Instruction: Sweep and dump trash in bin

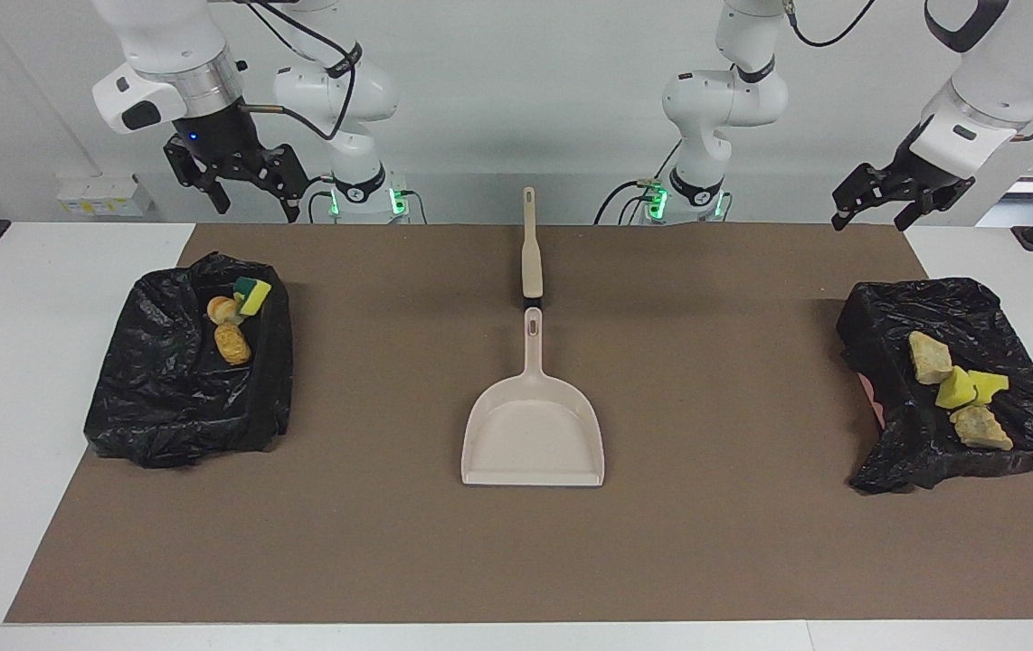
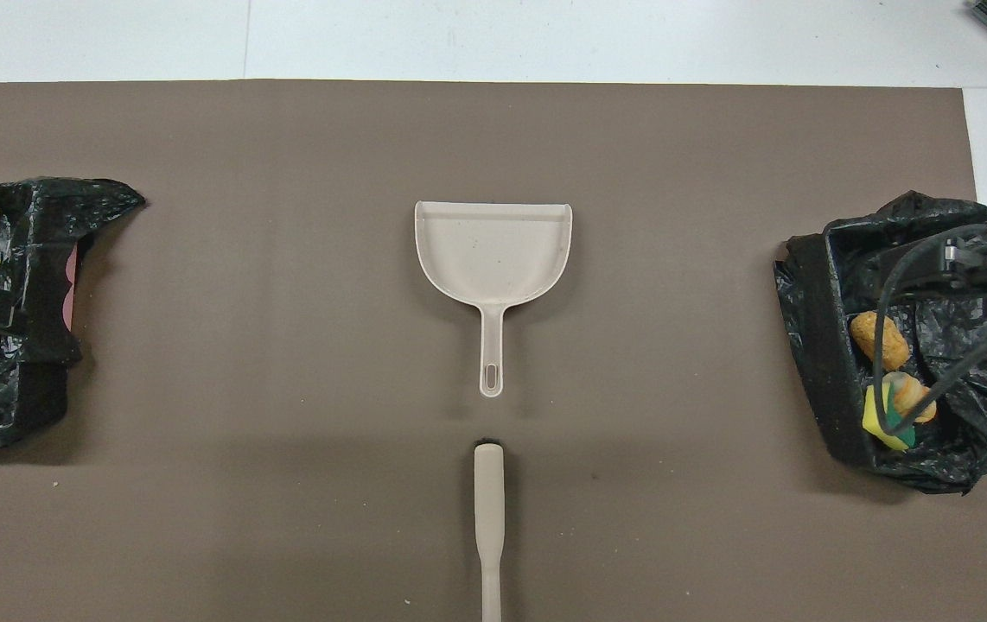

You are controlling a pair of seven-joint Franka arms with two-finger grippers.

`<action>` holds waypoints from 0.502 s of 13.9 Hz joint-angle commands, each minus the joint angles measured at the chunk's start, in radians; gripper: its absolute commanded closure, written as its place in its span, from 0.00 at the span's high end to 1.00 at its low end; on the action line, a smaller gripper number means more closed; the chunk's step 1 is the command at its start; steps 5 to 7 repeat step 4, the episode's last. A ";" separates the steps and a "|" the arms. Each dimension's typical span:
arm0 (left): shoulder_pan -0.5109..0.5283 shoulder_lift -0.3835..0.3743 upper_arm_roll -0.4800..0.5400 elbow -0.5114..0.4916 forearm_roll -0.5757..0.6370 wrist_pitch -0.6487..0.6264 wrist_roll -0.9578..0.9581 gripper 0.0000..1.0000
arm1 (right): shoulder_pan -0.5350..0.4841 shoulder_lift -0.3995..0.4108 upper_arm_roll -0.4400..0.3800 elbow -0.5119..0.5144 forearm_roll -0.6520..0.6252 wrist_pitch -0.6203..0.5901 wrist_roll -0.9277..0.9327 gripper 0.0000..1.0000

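The trash lies in two black-bagged bins. The bin (image 1: pixel 182 425) at the right arm's end holds a green-backed yellow sponge (image 1: pixel 253 293) and two bread-like lumps (image 1: pixel 232 344). The bin (image 1: pixel 896 452) at the left arm's end holds yellow sponge pieces (image 1: pixel 964 387) between two tan lumps (image 1: pixel 930 357). My right gripper (image 1: pixel 256 210) hangs open and empty, high over the robots' side of its bin. My left gripper (image 1: pixel 869 221) is also open and empty, high over the mat's edge by its bin.
A beige dustpan (image 1: pixel 535 434) (image 2: pixel 493 250) lies mid-mat, its mouth away from the robots. The beige brush handle (image 1: pixel 530 253) (image 2: pixel 487 510) lies in line with it, nearer the robots. A brown mat (image 1: pixel 734 542) covers the white table.
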 commanded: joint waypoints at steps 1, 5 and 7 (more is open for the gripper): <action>0.001 -0.016 -0.004 -0.004 0.021 -0.007 0.012 1.00 | -0.010 -0.021 0.000 -0.026 0.021 0.004 -0.017 1.00; 0.000 -0.016 -0.004 -0.004 0.026 -0.009 0.012 1.00 | -0.012 -0.021 0.000 -0.026 0.018 0.002 -0.023 1.00; 0.000 -0.016 -0.004 -0.004 0.026 -0.009 0.012 1.00 | -0.012 -0.021 0.000 -0.026 0.018 0.002 -0.023 1.00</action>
